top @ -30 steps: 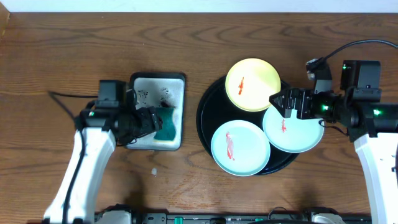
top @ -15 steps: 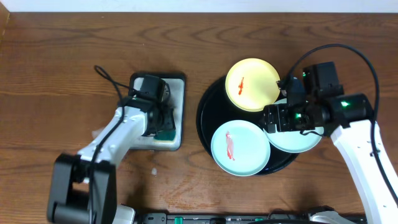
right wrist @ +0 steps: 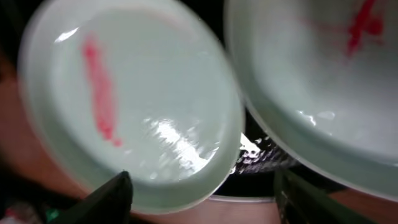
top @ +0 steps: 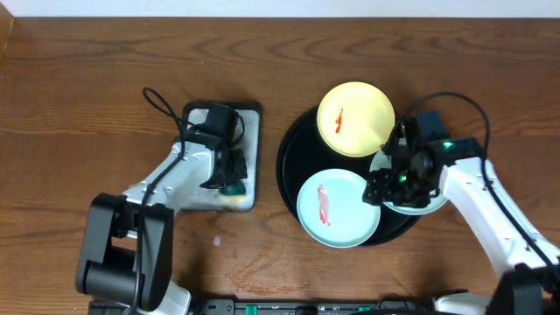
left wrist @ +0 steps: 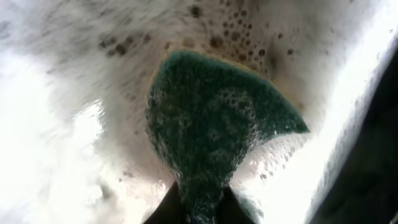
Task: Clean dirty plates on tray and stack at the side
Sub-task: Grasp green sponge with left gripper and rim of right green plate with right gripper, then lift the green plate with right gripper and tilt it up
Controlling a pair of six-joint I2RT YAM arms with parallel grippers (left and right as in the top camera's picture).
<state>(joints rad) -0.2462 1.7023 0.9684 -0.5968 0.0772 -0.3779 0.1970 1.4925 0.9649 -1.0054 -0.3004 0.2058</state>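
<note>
The black tray [top: 289, 162] holds a pale yellow plate [top: 354, 118] at the back, a mint plate [top: 337, 208] in front and a second mint plate [top: 426, 203] at the right, partly under my right arm. Red smears show on the yellow and the front plate. My right gripper [top: 378, 186] is open. In the right wrist view the smeared mint plate's [right wrist: 130, 106] rim lies between the right gripper's [right wrist: 208, 199] spread fingers. My left gripper [left wrist: 200, 208] is shut on a foamy green sponge [left wrist: 217, 124] in the soapy tray [top: 203, 118].
The rectangular soapy tray sits left of the black tray, with a strip of bare wood between them. Cables loop above both arms. The second mint plate [right wrist: 323, 68] shows a red smear in the right wrist view.
My left gripper has lowered into the soapy tray and shut on the sponge. My right gripper moved left and forward to the front mint plate's rim, its jaws narrowing.
</note>
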